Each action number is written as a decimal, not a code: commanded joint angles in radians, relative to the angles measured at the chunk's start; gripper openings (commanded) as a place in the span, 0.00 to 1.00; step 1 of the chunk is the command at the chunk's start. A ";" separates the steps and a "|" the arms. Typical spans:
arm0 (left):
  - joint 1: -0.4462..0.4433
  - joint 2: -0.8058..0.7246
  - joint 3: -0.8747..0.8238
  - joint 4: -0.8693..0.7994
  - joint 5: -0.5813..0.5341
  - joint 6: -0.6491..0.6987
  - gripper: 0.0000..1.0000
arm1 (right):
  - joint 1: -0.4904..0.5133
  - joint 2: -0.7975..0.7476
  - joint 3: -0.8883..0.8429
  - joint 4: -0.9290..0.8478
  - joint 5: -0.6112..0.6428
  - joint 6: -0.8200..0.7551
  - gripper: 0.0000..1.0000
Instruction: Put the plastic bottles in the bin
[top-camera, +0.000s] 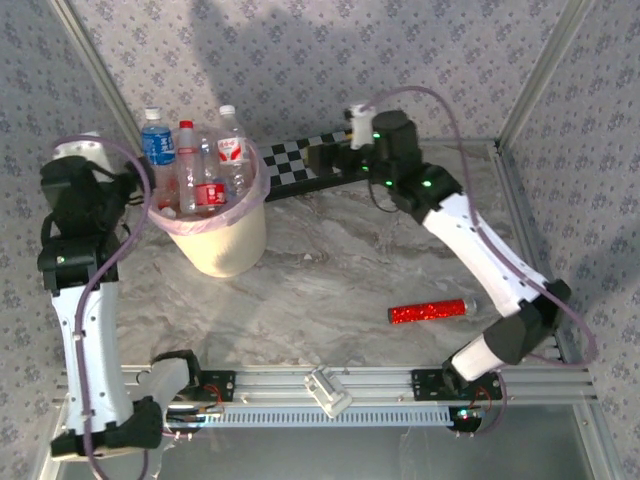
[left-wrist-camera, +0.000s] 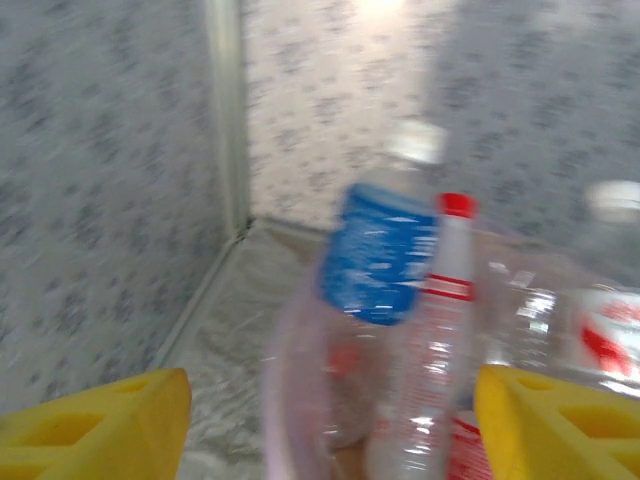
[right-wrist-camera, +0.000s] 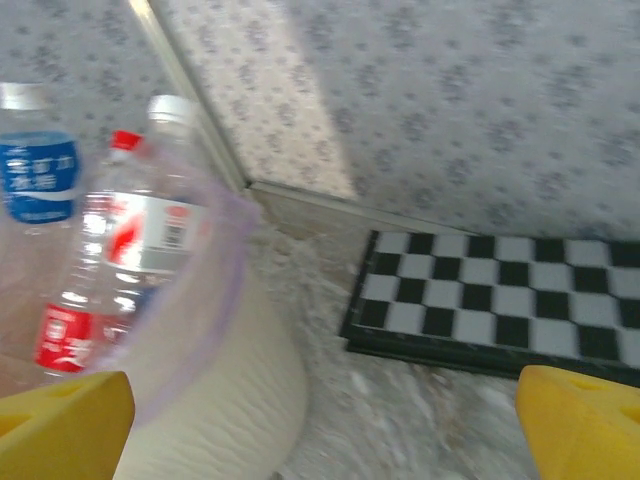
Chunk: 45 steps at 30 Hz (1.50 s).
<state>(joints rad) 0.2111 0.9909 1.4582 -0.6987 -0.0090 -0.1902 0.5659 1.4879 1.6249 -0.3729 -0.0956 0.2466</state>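
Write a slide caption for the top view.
Plastic bottles stand in the bin; a red glittery tube lies on the table.

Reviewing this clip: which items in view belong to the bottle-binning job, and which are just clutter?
Belongs to the job:
- plastic bottles, those in view standing inside the bin
- bin, cream with a pink liner

Just lying about:
- checkerboard, flat by the back wall
- red glittery tube, lying near the right arm
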 joint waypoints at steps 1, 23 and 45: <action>0.196 0.062 -0.039 0.116 0.286 -0.189 0.72 | -0.112 -0.087 -0.120 -0.092 -0.080 0.039 1.00; 0.042 0.469 -0.007 0.285 0.427 -0.188 0.64 | -0.356 -0.304 -0.415 -0.133 -0.260 0.095 1.00; -0.401 0.314 -0.321 0.494 0.270 -0.363 0.55 | -0.423 -0.376 -0.424 -0.210 -0.238 0.065 1.00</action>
<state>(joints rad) -0.1322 1.2972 1.1912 -0.1364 0.2722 -0.4904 0.1646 1.1397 1.2064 -0.5480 -0.3370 0.3248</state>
